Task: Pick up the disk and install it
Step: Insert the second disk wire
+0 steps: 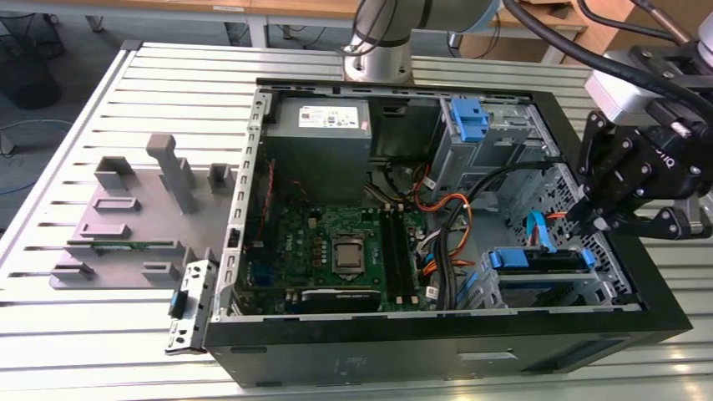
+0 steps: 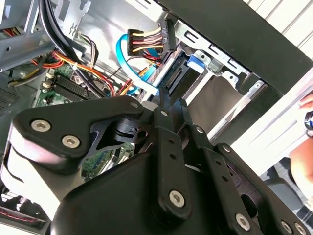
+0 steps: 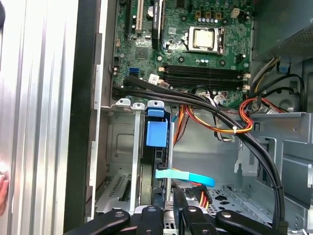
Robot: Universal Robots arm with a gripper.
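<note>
The disk (image 1: 538, 261) sits edge-up in the drive cage at the case's front corner, on the exterior view's right, its blue side rails showing. In the first wrist view the disk (image 3: 148, 178) stands in its slot under a blue tab. My gripper (image 1: 596, 224) hangs just above that cage, fingers slightly open with nothing between them. In the second wrist view the gripper (image 2: 165, 100) points its slightly open tips at the disk's (image 2: 182, 71) connector end, close to it; I cannot tell whether they touch.
A loose power plug (image 2: 146, 41) and a blue data cable (image 2: 131, 66) hang beside the disk's end. Black and orange cables (image 3: 234, 125) cross the case over the motherboard (image 1: 334, 242). A grey fixture plate (image 1: 134, 217) lies outside. A person's hand (image 2: 304, 147) is near the case.
</note>
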